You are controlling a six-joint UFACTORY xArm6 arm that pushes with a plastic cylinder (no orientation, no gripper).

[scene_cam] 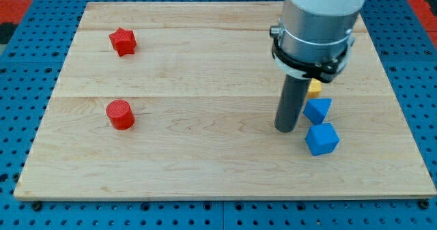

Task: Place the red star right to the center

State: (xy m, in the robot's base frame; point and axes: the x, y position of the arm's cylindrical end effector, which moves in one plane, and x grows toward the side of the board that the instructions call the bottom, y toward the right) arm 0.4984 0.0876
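The red star [123, 41] lies near the view's top left of the wooden board [205, 155]. My tip [287, 128] rests on the board right of its middle, far to the right of the star. It stands just left of a blue triangular block [317, 109] and up-left of a blue cube [321, 138].
A red cylinder [120, 114] stands at the view's left, below the star. A yellow block [314, 88] is mostly hidden behind the rod, above the blue triangular block. The arm's grey body [317, 22] covers the board's top right. A blue pegboard [20, 87] surrounds the board.
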